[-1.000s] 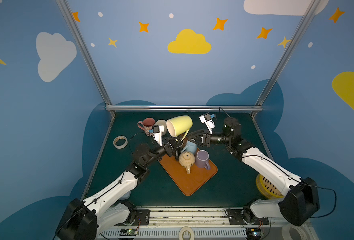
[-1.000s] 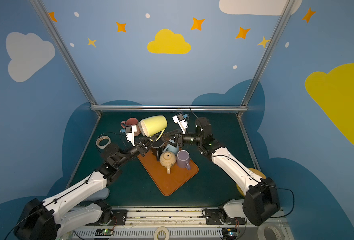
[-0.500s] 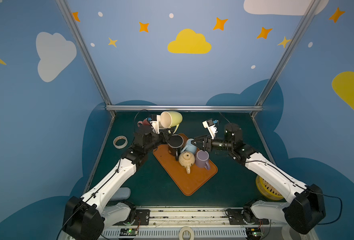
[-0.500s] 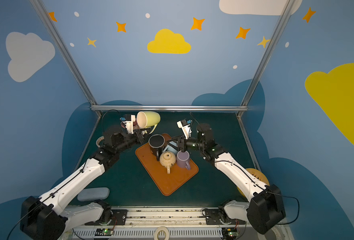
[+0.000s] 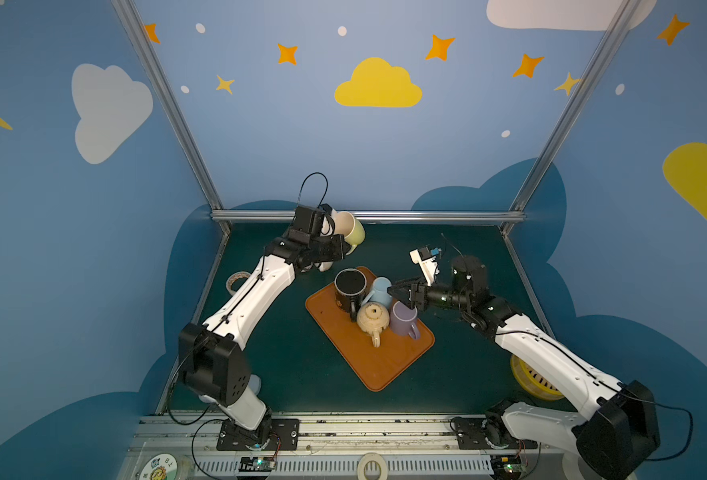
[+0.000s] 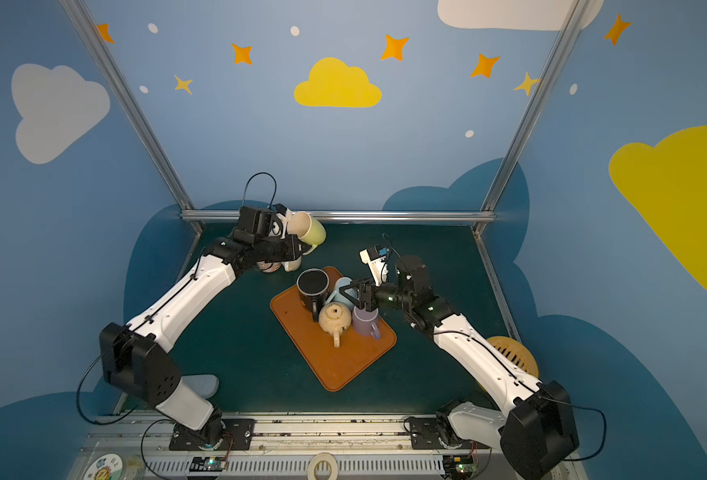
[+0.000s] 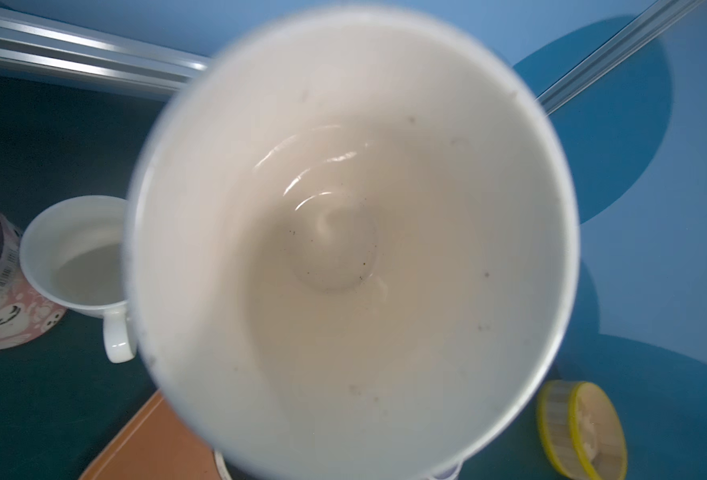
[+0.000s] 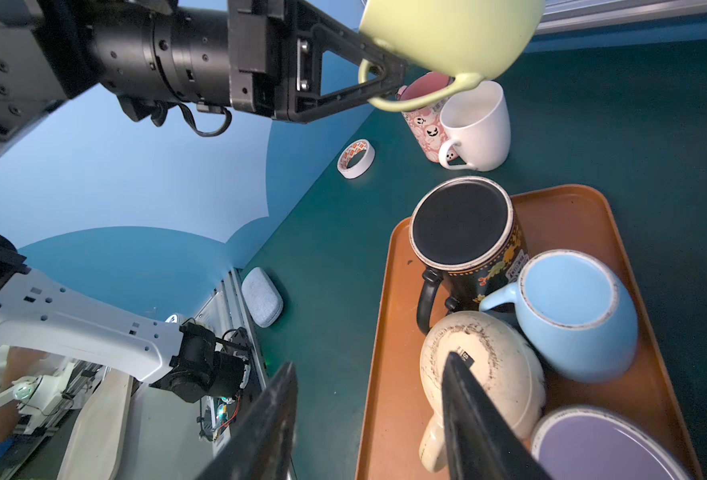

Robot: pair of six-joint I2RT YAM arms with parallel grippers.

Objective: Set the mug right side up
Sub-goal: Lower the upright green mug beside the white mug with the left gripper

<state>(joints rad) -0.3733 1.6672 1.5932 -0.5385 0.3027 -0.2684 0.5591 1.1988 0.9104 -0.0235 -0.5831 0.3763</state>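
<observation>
Mug held sideways by left hand, mouth facing its wrist.

Change observed: the left arm has pulled off the tray and swung to the back left of the counter, its elbow lifted. With it, the yellow-green mug, formerly on its side above the tray's far end, has been carried to just before the rear rail, above the pink mug and white mug. The left end effector remains clamped on its handle. The black mug, previously part-hidden by that arm, is now fully exposed. The right end effector has drawn slightly back and lower, jaws apart.
</observation>
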